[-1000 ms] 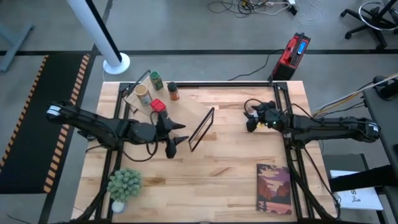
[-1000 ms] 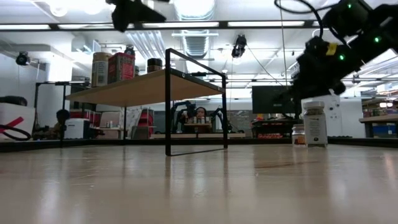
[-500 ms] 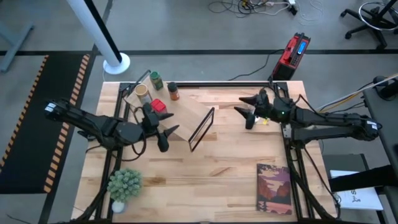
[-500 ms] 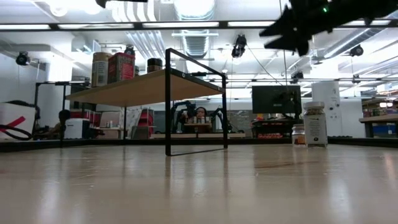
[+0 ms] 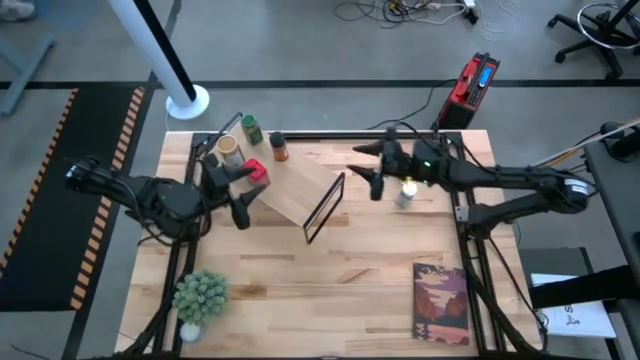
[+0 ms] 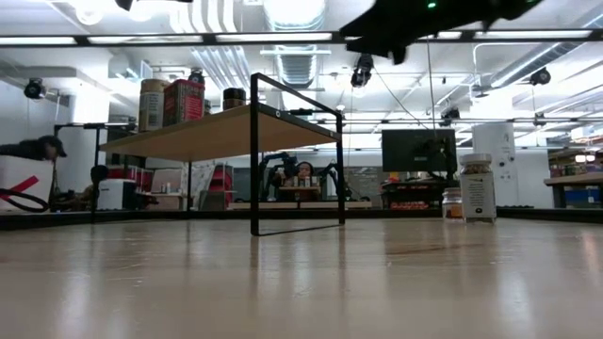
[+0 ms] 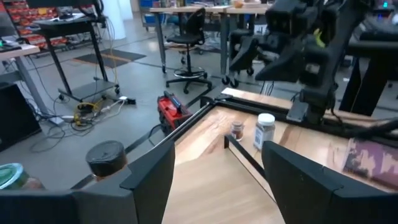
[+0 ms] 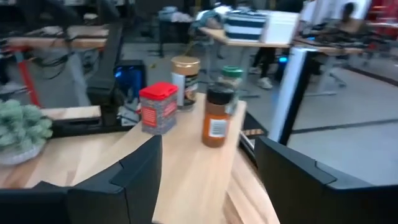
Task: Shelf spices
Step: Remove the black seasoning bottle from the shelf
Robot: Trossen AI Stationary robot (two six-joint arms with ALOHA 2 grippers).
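Observation:
The shelf (image 5: 295, 190) is a slanted pale plank with a black frame (image 5: 322, 208) at its right end. On its far-left part stand the green-lidded jar (image 5: 250, 128), the tan-topped jar (image 5: 230, 148), the red tin (image 5: 256, 170) and the dark-lidded brown jar (image 5: 279, 148). The white-lidded jar (image 5: 406, 193) stands on the table right of the shelf, with a small jar (image 7: 237, 129) beside it. My left gripper (image 5: 243, 200) hovers open by the shelf's left end. My right gripper (image 5: 372, 172) hangs open in the air between the shelf and the white-lidded jar, facing the shelf's jars (image 8: 217, 115).
A potted plant (image 5: 200, 295) stands at the near-left corner and a book (image 5: 440, 300) lies at the near-right. Bare tabletop stretches along the near side of the shelf. A red device (image 5: 470, 85) and a white pole base (image 5: 186, 100) sit on the floor beyond the far edge.
My right gripper has risen from just above the white-lidded jar and swung toward the table's left, toward the shelf; the jar stays standing. My left gripper has drawn back from in front of the shelf toward the table's left edge.

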